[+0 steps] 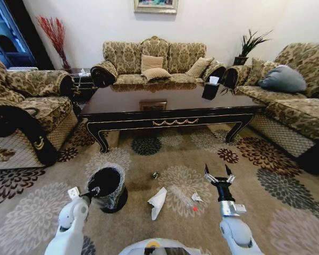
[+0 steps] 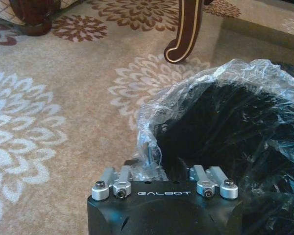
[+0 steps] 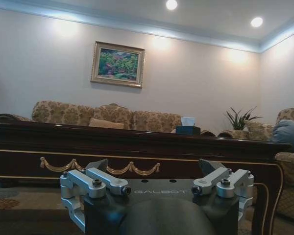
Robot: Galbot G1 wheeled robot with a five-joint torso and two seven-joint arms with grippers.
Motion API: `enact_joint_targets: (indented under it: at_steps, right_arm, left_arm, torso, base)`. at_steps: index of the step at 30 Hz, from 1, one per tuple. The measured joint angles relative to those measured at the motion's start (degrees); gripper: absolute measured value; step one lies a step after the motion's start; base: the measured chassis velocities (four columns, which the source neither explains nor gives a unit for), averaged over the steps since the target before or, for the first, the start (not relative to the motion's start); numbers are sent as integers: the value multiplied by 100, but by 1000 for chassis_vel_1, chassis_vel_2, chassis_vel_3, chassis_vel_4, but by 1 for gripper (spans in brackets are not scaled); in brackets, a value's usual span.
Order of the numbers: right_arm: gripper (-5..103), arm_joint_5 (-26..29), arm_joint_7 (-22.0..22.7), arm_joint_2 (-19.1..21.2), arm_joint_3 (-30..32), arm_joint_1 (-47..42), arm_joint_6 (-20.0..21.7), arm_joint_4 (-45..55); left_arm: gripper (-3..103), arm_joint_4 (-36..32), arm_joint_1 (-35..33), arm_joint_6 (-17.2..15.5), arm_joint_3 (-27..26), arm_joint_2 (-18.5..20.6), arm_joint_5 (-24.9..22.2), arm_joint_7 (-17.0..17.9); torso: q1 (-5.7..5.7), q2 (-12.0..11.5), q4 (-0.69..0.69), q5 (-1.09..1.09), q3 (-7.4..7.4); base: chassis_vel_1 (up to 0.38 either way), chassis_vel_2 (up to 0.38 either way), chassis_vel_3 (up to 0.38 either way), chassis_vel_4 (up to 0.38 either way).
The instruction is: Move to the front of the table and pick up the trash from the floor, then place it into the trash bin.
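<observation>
Below, tissue (image 1: 157, 202) beside bin (image 1: 107, 187)

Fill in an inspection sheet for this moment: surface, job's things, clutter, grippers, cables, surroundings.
Surface: floor, patterned carpet.
Job's things: trash bin, lined, upright in front of the table; white tissue, clear plastic bottle, white scrap and small dark scrap lie on the carpet.
Clutter: black tissue box on the table.
Grippers: left gripper at the bin's rim, fingers hidden by the liner; right gripper open, level, above the carpet right of the trash.
Cables: nothing seen.
Surroundings: sofas, potted plant, framed picture.
</observation>
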State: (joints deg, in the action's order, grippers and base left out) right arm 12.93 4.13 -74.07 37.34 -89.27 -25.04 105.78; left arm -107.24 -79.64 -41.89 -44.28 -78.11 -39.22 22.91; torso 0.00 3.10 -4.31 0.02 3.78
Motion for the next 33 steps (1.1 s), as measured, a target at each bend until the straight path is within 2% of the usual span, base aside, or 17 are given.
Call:
enact_joint_targets:
  at_steps: [2,5,8,9,10,11,13,15,18,20,22,24,26,29,31,33]
  right_arm:
    - [100,0,115,-10,-2,17,10,0]
    - [100,26,190,-8,-13,41,47,0]
    - [100,50,338,31,-36,102,162,-1]
    - [100,50,338,31,-36,102,162,-1]
    - [100,66,421,55,-61,132,234,-11]
    - [100,73,489,76,-82,157,298,-31]
    - [100,56,629,143,-145,245,457,-115]
    - [100,51,647,156,-158,266,492,-132]
    - [100,109,803,330,-372,495,1049,-209]
    - [100,152,835,394,-437,568,1179,-229]
    - [100,273,831,700,-653,792,1566,-335]
    - [100,367,743,1001,-844,958,1909,-481]
    - [100,419,692,1114,-921,1019,2028,-544]
    - [100,712,437,1568,-1329,1317,2727,-965]
    - [100,748,367,1637,-1394,1352,2827,-1039]
    - [100,799,91,1820,-1609,1475,3012,-1360]
  left_arm:
    - [36,10,-14,2,-26,10,7,7]
    - [30,6,-36,2,-44,27,10,0]
    - [15,-22,-95,0,-99,72,46,-25]
    - [15,-22,-95,0,-99,72,46,-25]
    - [9,-38,-126,-7,-128,97,58,-58]
    - [9,-52,-150,-16,-151,116,76,-71]
    - [2,-98,-219,-36,-215,154,83,-115]
    - [2,-111,-233,-37,-228,161,83,-120]
    - [2,-332,-369,-43,-368,206,91,-155]
    - [2,-413,-416,-43,-417,214,90,-163]
    - [2,-668,-563,-42,-570,223,67,-199]
    - [2,-928,-721,-41,-718,212,14,-210]
    - [2,-1024,-784,-41,-772,201,-13,-219]
    - [2,-1560,-1075,-41,-1079,140,-183,-261]
    - [2,-1624,-1109,-41,-1119,136,-203,-263]
    - [2,-1844,-1226,-32,-1261,110,-260,-272]
  torso:
    - [0,0,0,0,0]
    - [0,0,-1,-2,0]
    - [0,0,0,-4,1]
    - [0,0,0,-4,1]
    - [0,0,0,-4,1]
    - [0,0,-1,-5,1]
    - [0,0,-1,-6,1]
    - [0,0,-1,-6,1]
    - [0,-1,0,-4,2]
    - [0,-1,1,-3,2]
    - [0,-1,0,-2,2]
    - [0,-1,1,-2,2]
    - [0,-1,0,-2,2]
    - [0,-1,1,0,2]
    - [0,-1,1,1,1]
    - [0,0,-1,-2,1]
  base:
    - [0,0,0,0]
    - [0,0,0,0]
    - [0,0,0,0]
    - [0,0,0,0]
    - [0,0,0,0]
    - [0,0,0,0]
    - [0,0,0,0]
    - [0,0,0,0]
    - [0,0,0,0]
    - [0,0,0,0]
    - [0,0,0,0]
    - [0,0,0,0]
    - [0,0,0,0]
    - [0,0,0,0]
    - [0,0,0,0]
    - [0,0,0,0]
